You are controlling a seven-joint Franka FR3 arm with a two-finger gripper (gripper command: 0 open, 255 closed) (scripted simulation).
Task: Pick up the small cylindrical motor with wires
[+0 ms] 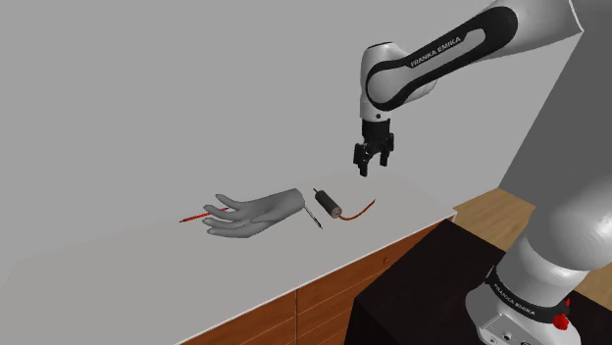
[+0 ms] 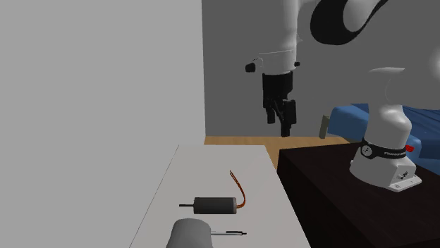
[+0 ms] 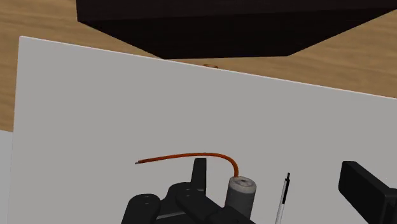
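Note:
The small dark cylindrical motor [image 1: 327, 203] lies on its side on the white countertop [image 1: 147, 284], with a curved orange wire [image 1: 363, 209] trailing from one end. In the second exterior view the motor [image 2: 214, 205] and its wire [image 2: 241, 190] lie near the counter's front. My gripper [image 1: 374, 162] hangs in the air above the wire end, clear of the motor, fingers apart and empty. It also hangs high over the counter's far end in the second exterior view [image 2: 280, 116]. In the wrist view the motor [image 3: 242, 194] stands between the open gripper's [image 3: 283, 184] fingers [image 3: 200, 173], untouched.
A grey model hand [image 1: 250, 213] lies just beyond the motor at the shoulder view's left, with a red pencil [image 1: 201, 215] past it. A thin dark pen [image 1: 312, 215] rests beside the motor. The counter edge [image 1: 392, 240] drops to wooden cabinet fronts; the dark stand [image 2: 338, 197] adjoins it.

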